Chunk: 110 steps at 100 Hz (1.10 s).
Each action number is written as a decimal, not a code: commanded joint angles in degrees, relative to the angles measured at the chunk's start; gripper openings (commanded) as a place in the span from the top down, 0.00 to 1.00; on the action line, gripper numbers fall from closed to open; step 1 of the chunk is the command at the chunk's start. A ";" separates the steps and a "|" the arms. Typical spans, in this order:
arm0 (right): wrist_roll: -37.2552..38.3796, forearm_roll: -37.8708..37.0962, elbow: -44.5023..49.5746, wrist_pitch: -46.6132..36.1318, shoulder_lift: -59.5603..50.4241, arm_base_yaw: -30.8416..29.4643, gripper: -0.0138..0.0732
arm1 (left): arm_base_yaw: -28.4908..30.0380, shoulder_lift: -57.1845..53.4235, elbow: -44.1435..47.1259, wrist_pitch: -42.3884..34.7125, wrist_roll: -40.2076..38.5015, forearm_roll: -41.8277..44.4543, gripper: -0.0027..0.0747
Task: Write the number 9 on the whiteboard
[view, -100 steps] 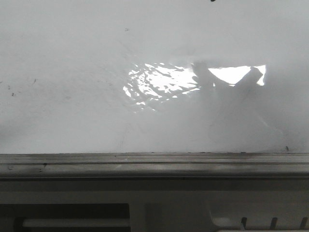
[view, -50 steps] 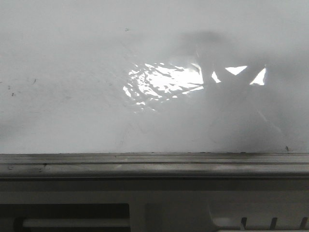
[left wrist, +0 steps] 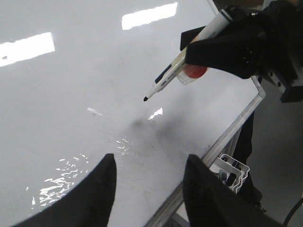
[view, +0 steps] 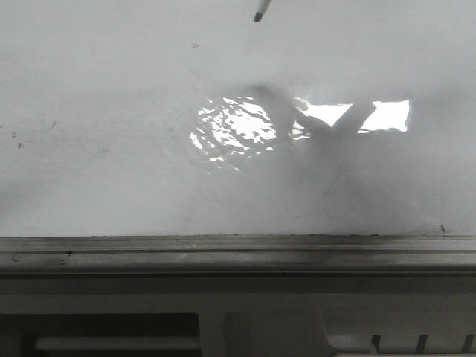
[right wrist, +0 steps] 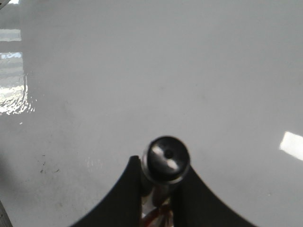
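Note:
The whiteboard (view: 111, 149) is a glossy white surface with a wrinkled glare patch (view: 230, 130). The number 9 is not in view on it. In the left wrist view my right gripper (left wrist: 196, 53) is shut on a white marker (left wrist: 173, 75), whose black tip (left wrist: 146, 99) hangs just above the whiteboard (left wrist: 71, 94). That tip (view: 258, 15) pokes in at the top of the front view. The right wrist view looks down the marker (right wrist: 166, 158), clamped in the right gripper (right wrist: 162, 165). My left gripper (left wrist: 149, 163) is open and empty over the board's near edge.
A grey metal rail (view: 223, 249) borders the board, with a grey slotted plastic panel (view: 260, 327) below it. A white plastic holder (left wrist: 232, 170) sits just off the rail (left wrist: 227, 137). Small dark specks (view: 15, 137) mark the board at the left.
The marker tip has entered the front view from the top edge. The arm's shadow has shifted left across the glare patch.

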 commanded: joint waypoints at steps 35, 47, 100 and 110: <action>-0.16 -0.70 -1.56 -10.30 4.89 -0.09 0.90 | 0.13 0.20 -1.58 -1.61 -0.54 -2.96 0.59; -0.16 -0.70 -1.56 -10.87 5.85 -0.09 0.90 | 0.13 0.20 -1.58 -1.48 -0.54 -2.96 0.59; -0.26 2.48 -1.56 -13.27 9.94 -0.10 0.90 | 0.13 0.20 -1.58 -1.48 -0.54 -2.96 0.59; -0.26 2.48 -1.56 -8.91 9.94 -0.10 0.90 | 0.13 0.20 -1.58 -1.48 -0.54 -2.96 0.59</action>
